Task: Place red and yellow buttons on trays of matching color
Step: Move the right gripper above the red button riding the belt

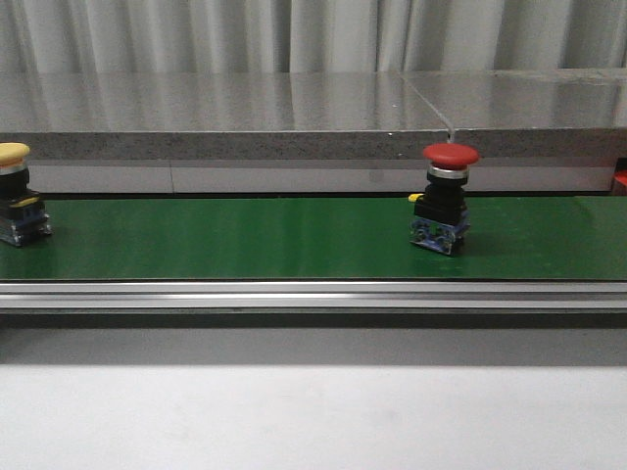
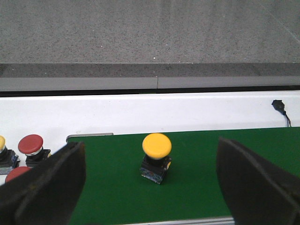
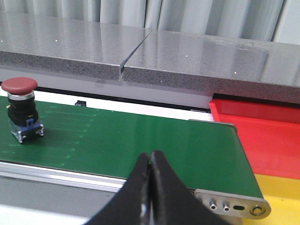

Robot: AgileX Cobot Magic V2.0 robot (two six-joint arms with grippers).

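A yellow button (image 1: 14, 192) stands upright on the green belt (image 1: 245, 240) at its far left. In the left wrist view the yellow button (image 2: 156, 151) sits beyond and between my wide-apart fingers; the left gripper (image 2: 151, 187) is open and empty. A red button (image 1: 449, 196) stands on the belt right of centre, also the red button (image 3: 19, 108) in the right wrist view. My right gripper (image 3: 151, 157) is shut with nothing in it, near the belt's end. A red tray (image 3: 262, 133) and a yellow tray (image 3: 281, 197) lie past that end.
Several spare red and yellow buttons (image 2: 31, 149) sit on the white surface beside the belt's start. A grey stone ledge (image 1: 294, 113) runs behind the belt, an aluminium rail (image 1: 313, 294) along its front. A black cable end (image 2: 279, 107) lies on the white surface.
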